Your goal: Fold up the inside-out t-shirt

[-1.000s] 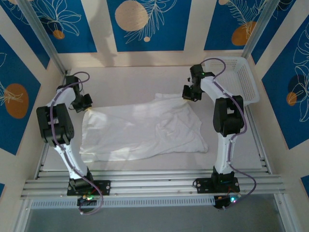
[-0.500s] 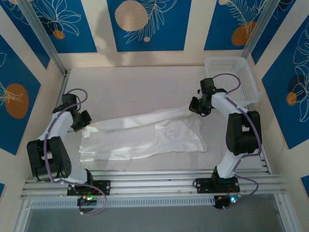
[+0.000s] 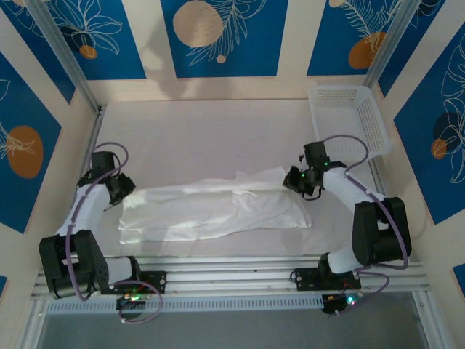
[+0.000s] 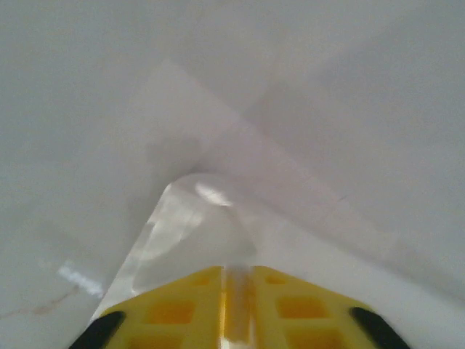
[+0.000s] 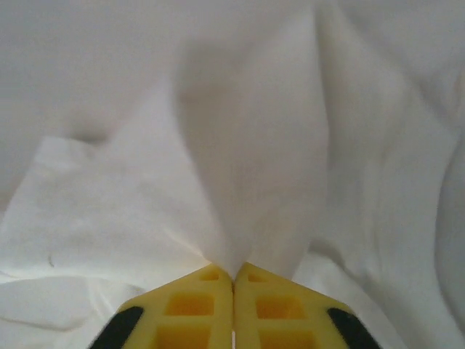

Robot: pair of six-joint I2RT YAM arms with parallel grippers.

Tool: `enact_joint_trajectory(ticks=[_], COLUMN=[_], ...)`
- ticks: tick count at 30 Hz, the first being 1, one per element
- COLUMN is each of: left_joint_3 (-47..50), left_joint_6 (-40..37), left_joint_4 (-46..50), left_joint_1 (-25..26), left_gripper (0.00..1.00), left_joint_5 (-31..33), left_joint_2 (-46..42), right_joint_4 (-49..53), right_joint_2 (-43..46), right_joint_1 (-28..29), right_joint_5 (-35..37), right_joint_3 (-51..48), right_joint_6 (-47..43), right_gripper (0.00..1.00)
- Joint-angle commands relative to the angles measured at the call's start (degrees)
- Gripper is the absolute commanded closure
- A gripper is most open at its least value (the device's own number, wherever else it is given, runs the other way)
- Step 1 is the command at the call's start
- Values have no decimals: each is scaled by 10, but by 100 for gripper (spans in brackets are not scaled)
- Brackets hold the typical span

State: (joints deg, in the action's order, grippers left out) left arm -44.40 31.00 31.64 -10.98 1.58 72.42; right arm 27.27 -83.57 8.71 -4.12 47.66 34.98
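The inside-out t-shirt (image 3: pixel 218 211) lies as a long white band across the table's near half, its far edge folded over toward the front. At the band's left end my left gripper (image 3: pixel 120 190) sits low. In the left wrist view its yellow fingers (image 4: pixel 174 309) stand a narrow slit apart, and a strip of the t-shirt (image 4: pixel 207 225) runs into that slit. My right gripper (image 3: pixel 294 182) is at the band's right end. Its fingers (image 5: pixel 192 305) press together there, pinching a peak of the t-shirt (image 5: pixel 254 182) at their tips.
A white lattice basket (image 3: pixel 349 109) stands at the back right corner, beyond the right arm. The pale table (image 3: pixel 203 138) stretches behind the shirt to the back wall. Metal rails (image 3: pixel 232 280) run along the near edge by the arm bases.
Both grippers have pulled the shirt's far edge toward the near side and down, turning the spread shirt into a narrow folded band. A slit now shows between the left fingers.
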Motion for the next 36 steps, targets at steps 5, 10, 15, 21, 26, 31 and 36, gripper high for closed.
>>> enact_joint_trajectory(ticks=[5,10,15,21,26,31,36], left_joint_3=[-13,-37,-32,16,12,-10,-14], left_joint_6=[23,6,-31,-26,-23,-30,-27], left_joint_4=[-40,-34,-21,-31,-28,-23,-25], left_joint_1=[-6,25,144,200,200,200,200], left_gripper=[36,34,33,32,32,32,32], left_joint_5=[8,-43,-44,-37,-26,-6,-11], left_joint_2=[-26,-76,-113,-125,-112,-102,-88], right_joint_4=[19,13,58,90,88,81,88], right_joint_2=[39,-14,-152,-233,-232,-213,-207], right_joint_1=[3,8,14,31,35,39,42], right_joint_5=[36,45,95,51,29,16,18], right_joint_3=[43,118,230,289,280,268,268], right_joint_6=[13,-11,-61,-83,-72,-66,-74], right_gripper=[56,50,44,44,49,66,99])
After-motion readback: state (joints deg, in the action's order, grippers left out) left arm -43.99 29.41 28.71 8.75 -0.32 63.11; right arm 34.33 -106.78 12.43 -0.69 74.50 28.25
